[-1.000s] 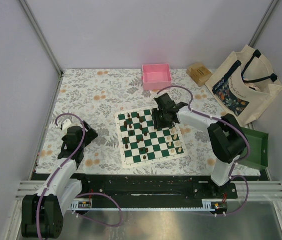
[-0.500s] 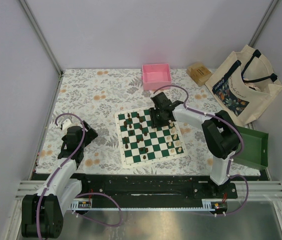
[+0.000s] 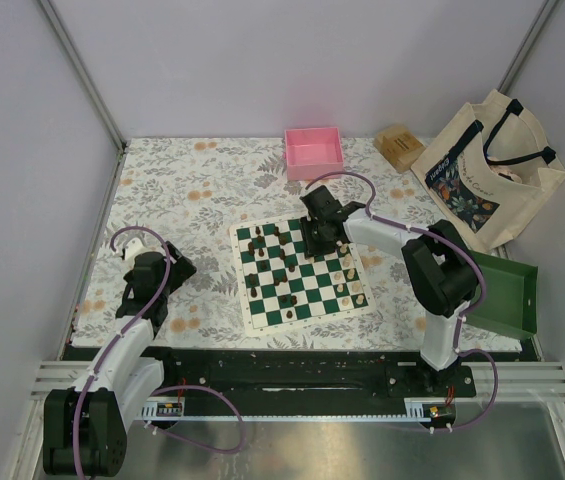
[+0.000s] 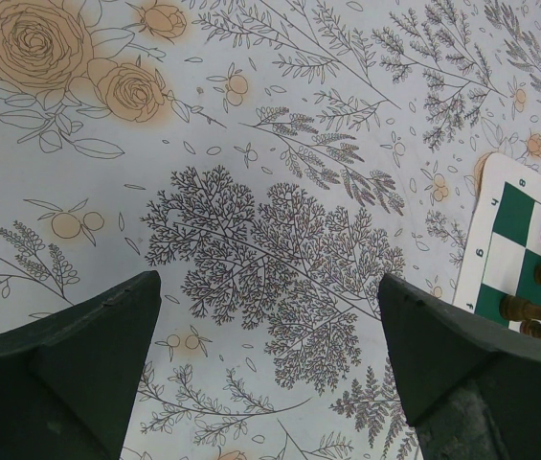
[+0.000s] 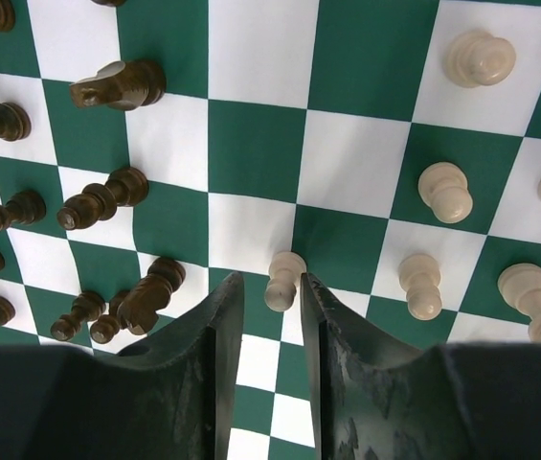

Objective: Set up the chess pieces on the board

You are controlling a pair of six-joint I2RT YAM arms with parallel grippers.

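Progress: partway; dark pieces (image 5: 107, 196) & cream pieces (image 5: 447, 192) scattered on board (image 5: 356, 163), rows unformed.
R fingers (image 5: 203, 364): slightly apart round cream pawn (image 5: 284, 280), not clamped.
L fingers (image 4: 69, 364): wide, empty, over bench (image 4: 251, 144).

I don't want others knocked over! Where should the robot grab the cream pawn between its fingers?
The cream pawn stands upright, so probably pinch its slim neck under the round head, coming straight down. Dark pieces crowd one side; a sideways reach might bump them.
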